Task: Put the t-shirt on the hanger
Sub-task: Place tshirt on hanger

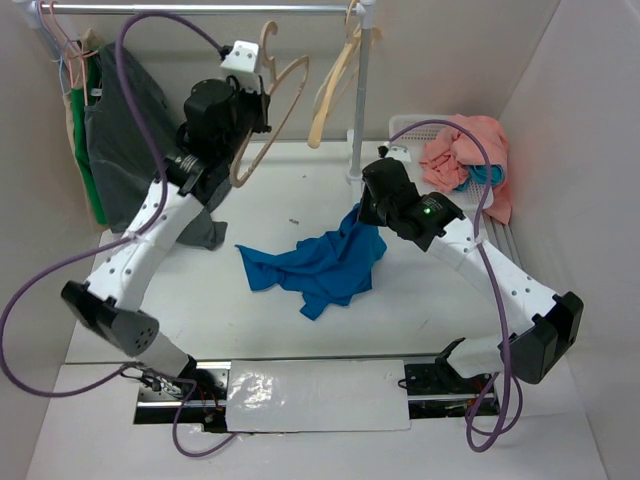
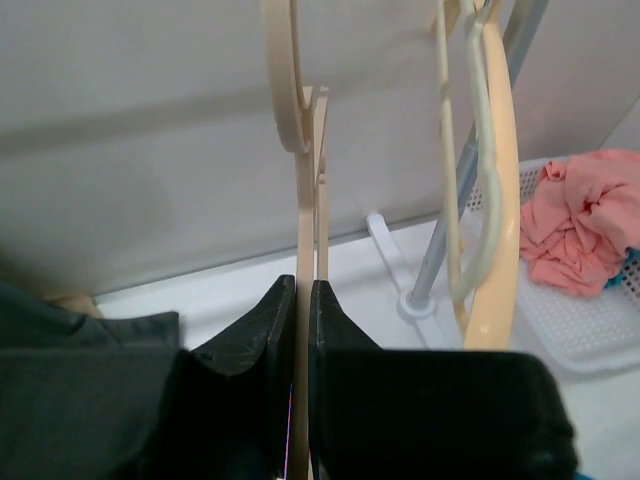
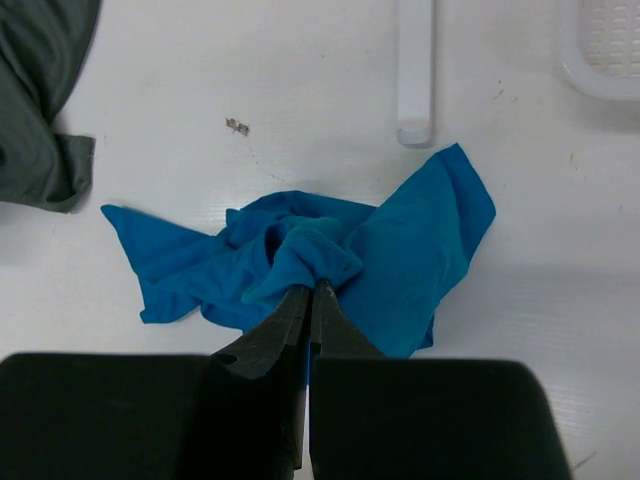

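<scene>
Though near the t-shirt [image 3: 400,250], grey shirt [image 3: 40,100] apart

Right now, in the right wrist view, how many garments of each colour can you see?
Royal-blue t-shirt: 1
Dark grey shirt: 1
Total: 2

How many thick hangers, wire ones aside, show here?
2. One hanger is clamped in the jaws of the left gripper; a paler hanger hangs from the rail. Another may overlap it.
</scene>
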You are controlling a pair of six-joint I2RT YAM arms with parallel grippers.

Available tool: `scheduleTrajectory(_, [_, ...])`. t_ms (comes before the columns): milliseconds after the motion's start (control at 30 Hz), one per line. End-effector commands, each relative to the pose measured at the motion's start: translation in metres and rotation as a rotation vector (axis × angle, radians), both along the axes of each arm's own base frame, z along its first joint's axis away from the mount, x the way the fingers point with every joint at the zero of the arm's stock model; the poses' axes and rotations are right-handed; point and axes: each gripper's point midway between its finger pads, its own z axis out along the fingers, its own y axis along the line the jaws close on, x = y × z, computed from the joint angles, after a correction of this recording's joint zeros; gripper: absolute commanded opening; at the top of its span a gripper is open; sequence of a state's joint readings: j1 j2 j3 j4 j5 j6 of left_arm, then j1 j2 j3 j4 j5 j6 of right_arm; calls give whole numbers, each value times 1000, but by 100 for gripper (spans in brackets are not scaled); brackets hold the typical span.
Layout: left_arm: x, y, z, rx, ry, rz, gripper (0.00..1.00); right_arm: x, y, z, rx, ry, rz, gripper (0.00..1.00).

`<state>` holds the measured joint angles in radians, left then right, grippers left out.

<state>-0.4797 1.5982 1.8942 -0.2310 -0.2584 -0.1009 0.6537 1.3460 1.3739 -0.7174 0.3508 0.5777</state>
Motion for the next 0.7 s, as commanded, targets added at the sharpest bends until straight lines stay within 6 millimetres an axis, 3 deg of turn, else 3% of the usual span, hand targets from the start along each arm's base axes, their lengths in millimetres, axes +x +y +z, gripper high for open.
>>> scheduleTrajectory(0, [-57, 37, 56, -37, -135, 35, 0, 2, 0, 24, 48, -71, 6, 0])
scheduleTrajectory(67, [-79, 48, 41, -10, -87, 34, 0, 1, 0, 20, 40, -62, 19, 0])
scheduleTrajectory(100, [-87, 49, 17, 5, -30, 21, 0, 2, 1, 21, 45, -69, 19, 0])
scheduleTrajectory(133, [-113, 61, 25, -12, -45, 10, 0, 4, 0, 18, 37, -61, 22, 0])
scheduleTrajectory(200, [-140, 68, -4, -24, 48, -9, 0, 5, 1, 14, 23, -54, 27, 0])
scheduleTrajectory(233, [-150, 65, -32, -17, 116, -44, 0, 8, -3, 14, 23, -54, 17, 0])
scheduleTrajectory(267, [-173, 72, -34, -47, 119, -63, 0, 11, -2, 13, 30, -53, 16, 0])
scheduleTrajectory(333, [-197, 68, -74, -75, 243, -115, 0, 11, 0, 10, 28, -50, 33, 0])
scheduleTrajectory(367, [-212, 58, -82, -94, 272, -197, 0, 12, -2, 10, 35, -45, 32, 0])
scheduleTrajectory(400, [-230, 58, -82, -128, 270, -240, 0, 14, -4, 2, 24, -28, 34, 0])
scheduleTrajectory(433, [-239, 52, -98, -121, 308, -289, 0, 14, -1, -1, 28, -14, 49, 0])
scheduleTrajectory(467, [-255, 38, -101, -130, 325, -406, 0, 15, -3, -2, 33, -11, 44, 0])
scheduleTrajectory(533, [-277, 30, -103, -141, 321, -505, 0, 18, -3, -1, 36, -7, 57, 0])
scheduleTrajectory(667, [-294, 11, -102, -166, 306, -661, 0, 21, -3, 0, 42, -4, 54, 0])
